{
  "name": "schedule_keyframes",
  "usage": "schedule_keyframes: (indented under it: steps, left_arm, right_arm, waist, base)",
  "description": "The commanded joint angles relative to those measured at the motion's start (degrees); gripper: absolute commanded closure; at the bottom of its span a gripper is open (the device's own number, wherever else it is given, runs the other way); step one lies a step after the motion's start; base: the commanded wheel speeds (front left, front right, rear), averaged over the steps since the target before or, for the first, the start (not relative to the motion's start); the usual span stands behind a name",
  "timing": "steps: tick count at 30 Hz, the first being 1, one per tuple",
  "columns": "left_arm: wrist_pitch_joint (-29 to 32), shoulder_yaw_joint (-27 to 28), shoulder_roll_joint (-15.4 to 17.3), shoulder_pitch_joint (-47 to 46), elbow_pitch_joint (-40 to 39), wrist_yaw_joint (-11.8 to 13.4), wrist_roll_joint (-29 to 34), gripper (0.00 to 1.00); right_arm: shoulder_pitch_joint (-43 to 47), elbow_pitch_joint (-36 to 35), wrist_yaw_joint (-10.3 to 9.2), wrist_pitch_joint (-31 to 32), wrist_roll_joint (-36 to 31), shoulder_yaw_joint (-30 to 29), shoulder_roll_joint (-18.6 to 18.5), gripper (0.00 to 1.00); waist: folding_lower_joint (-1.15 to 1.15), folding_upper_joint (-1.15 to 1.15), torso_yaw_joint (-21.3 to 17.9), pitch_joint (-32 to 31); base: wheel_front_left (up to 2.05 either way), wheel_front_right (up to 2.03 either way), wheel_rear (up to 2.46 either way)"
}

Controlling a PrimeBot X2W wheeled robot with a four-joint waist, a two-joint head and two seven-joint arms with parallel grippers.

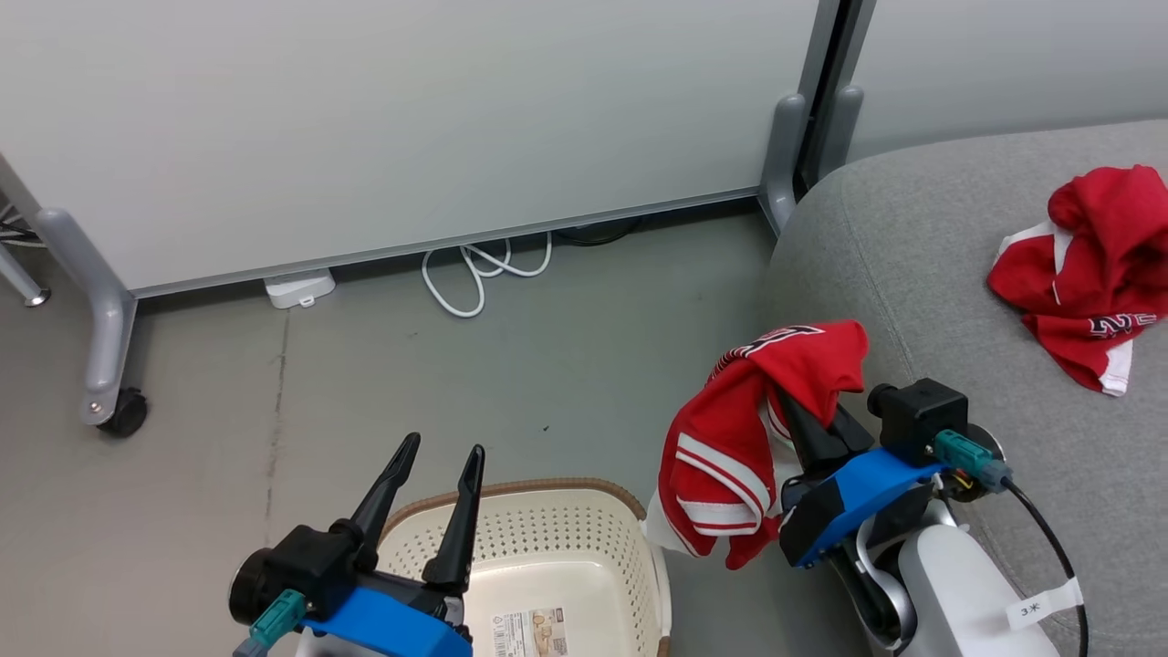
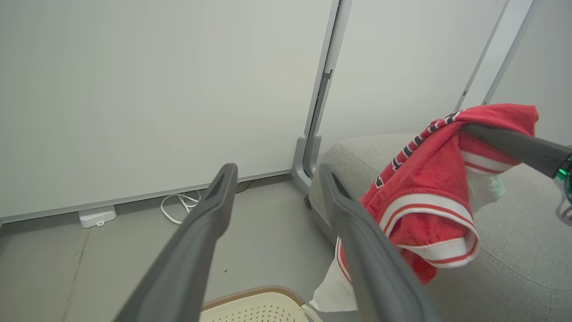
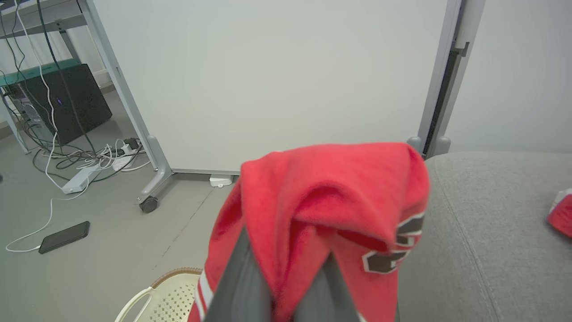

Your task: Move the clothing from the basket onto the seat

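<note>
Floor [image 1: 365, 392]: smooth grey, one faint crack | ahead of me: white partition panel [image 1: 411, 119], grey frame, black castor [image 1: 125, 412] | second panel [image 1: 1004, 64] to its right | at its foot: looped white cable [image 1: 479, 274], small white box [image 1: 299, 288] | off to my left: dark box [image 3: 67, 107], possibly a computer; phone [image 3: 64, 237] flat on the floor | light: even.

Arm tag [image 1: 1045, 606]: "3", then an unclear mark.
Basket sticker [image 1: 532, 633]: print too small.
Red garment [image 3: 326, 201]: lettering folded, unreadable.

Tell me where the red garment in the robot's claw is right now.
In the head view, the held garment hangs from the right gripper at lower right, between the basket and the grey seat, where the other garment lies.
</note>
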Motion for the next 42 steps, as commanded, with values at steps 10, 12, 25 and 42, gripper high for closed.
schedule_keyframes:
  steps: [10,12,25,42]
  left_arm:
    - [-0.3,-0.4,1.5,-1.3,-1.0,-0.1,0.3,0.00]
    - [-0.3,-0.7,1.7,-1.6,-1.2,-0.1,0.4,0.00]
    - [-0.3,-1.7,3.4,-2.6,-2.0,-0.1,0.8,0.00]
    - [-0.3,-3.9,5.1,-4.2,-2.2,-0.1,0.1,0.00]
  right_arm:
    - [0.2,-1.5,0.03,-0.6,1.7,1.6,-0.1,1.00]
    - [0.3,-1.7,0.03,-0.8,1.9,1.6,-0.1,1.00]
    - [1.0,-2.0,0.03,-2.5,4.0,2.7,-0.1,1.00]
    - [2.7,-2.5,0.03,-4.2,5.1,1.6,0.0,1.00]
  waist:
    - [0.00,0.00,-8.6,2.1]
    - [0.00,0.00,-10.3,2.5]
    - [0.00,0.00,-21.5,4.3]
    - [0.00,0.00,-28.6,6.1]
  base:
    - [0.00,0.00,0.00]
    - [0.00,0.00,0.00]
    - [0.00,0.00,0.00]
    - [0.00,0.00,0.00]
